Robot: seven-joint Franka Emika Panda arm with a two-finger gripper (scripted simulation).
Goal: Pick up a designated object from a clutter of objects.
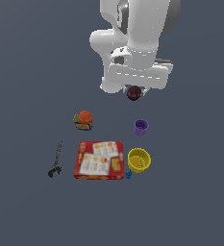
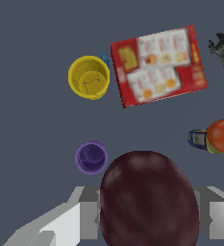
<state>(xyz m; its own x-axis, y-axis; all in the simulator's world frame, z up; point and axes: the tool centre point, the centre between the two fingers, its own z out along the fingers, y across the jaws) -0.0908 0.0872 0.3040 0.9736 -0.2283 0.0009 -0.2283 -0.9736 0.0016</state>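
Your pincer (image 1: 134,91) is clamped on the small dark maroon plum-like ball (image 2: 149,199) — held in the air, clear above the grey surface (image 1: 190,192). Below it sit the small purple cup (image 1: 141,127), yellow cup (image 1: 139,160), flat red printed box (image 1: 99,160), orange ball (image 1: 85,116) and dark metal wrench (image 1: 56,160) — all apart from the ball

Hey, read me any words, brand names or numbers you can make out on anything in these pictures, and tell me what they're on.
No text can be read.
Red flat box: printed panels with pictures, all too blurred to read.
Small dark and yellow item under the orange ball: any print is too small to tell.
Yellow cup, purple cup, wrench, maroon ball: no markings visible.
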